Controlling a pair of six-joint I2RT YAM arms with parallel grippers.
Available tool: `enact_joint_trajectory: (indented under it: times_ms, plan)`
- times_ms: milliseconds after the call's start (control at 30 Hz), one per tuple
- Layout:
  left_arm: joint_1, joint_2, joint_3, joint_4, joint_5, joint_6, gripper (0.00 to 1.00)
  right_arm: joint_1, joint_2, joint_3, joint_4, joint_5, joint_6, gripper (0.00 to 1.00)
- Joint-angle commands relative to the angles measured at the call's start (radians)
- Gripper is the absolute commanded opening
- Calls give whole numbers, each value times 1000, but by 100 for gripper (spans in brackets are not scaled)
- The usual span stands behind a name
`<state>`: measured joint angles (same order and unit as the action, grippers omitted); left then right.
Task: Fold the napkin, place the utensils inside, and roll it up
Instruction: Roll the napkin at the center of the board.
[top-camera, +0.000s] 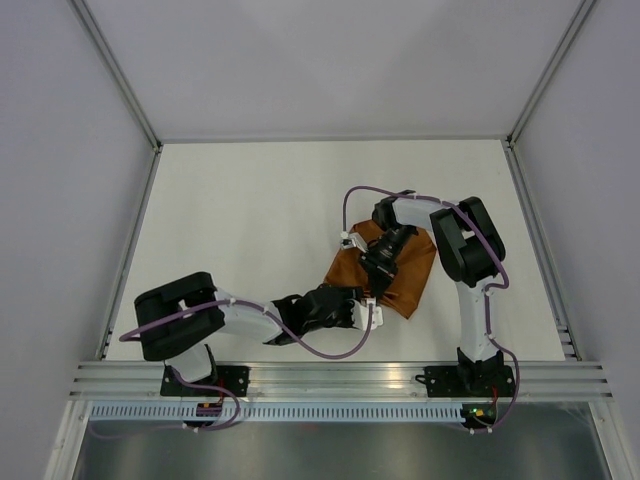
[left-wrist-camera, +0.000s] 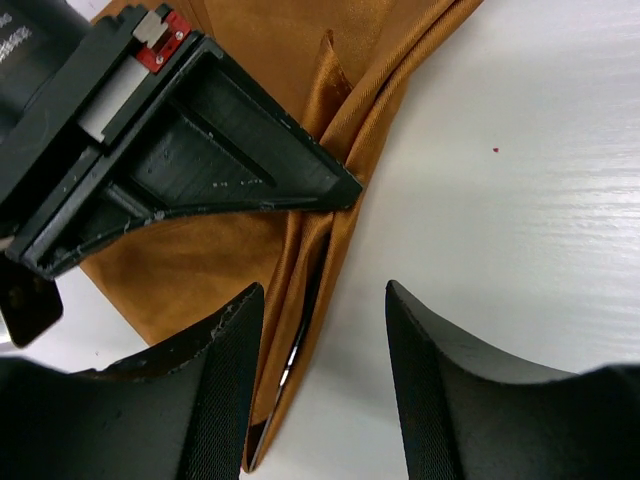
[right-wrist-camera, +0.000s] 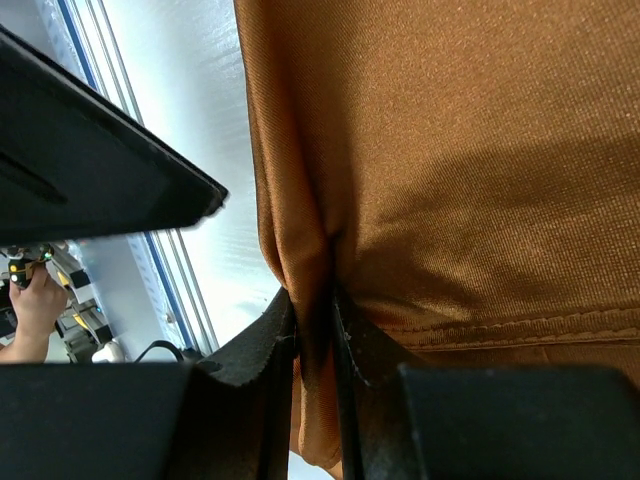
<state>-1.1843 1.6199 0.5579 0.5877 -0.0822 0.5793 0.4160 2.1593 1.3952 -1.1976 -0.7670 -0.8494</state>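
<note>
The right tool pinches a napkin fold; the left tool gapes wide at the napkin's edge, where tugging could spill the utensil.

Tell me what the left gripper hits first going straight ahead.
Probably the folded edge of the napkin, lying between the open jaws of the left gripper; just beyond sits the right gripper, pinching the cloth. Depth unclear.

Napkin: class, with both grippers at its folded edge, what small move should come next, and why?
Probably close the left gripper on the folded edge of the napkin. Its jaws stand open astride that edge, where a utensil glints inside the fold, while the right gripper is shut on the napkin, so a second pinch would steady it for rolling.
</note>
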Motion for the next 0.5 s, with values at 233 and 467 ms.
enact_joint_trajectory:
  times_ms: [233, 467]
  plan:
    - [-12, 144, 85, 86, -19, 163, 59, -17, 66, -27, 115, 160, -82, 16]
    - [-8, 204, 96, 112, -47, 186, 58, -20, 71, -30, 115, 158, -85, 15]
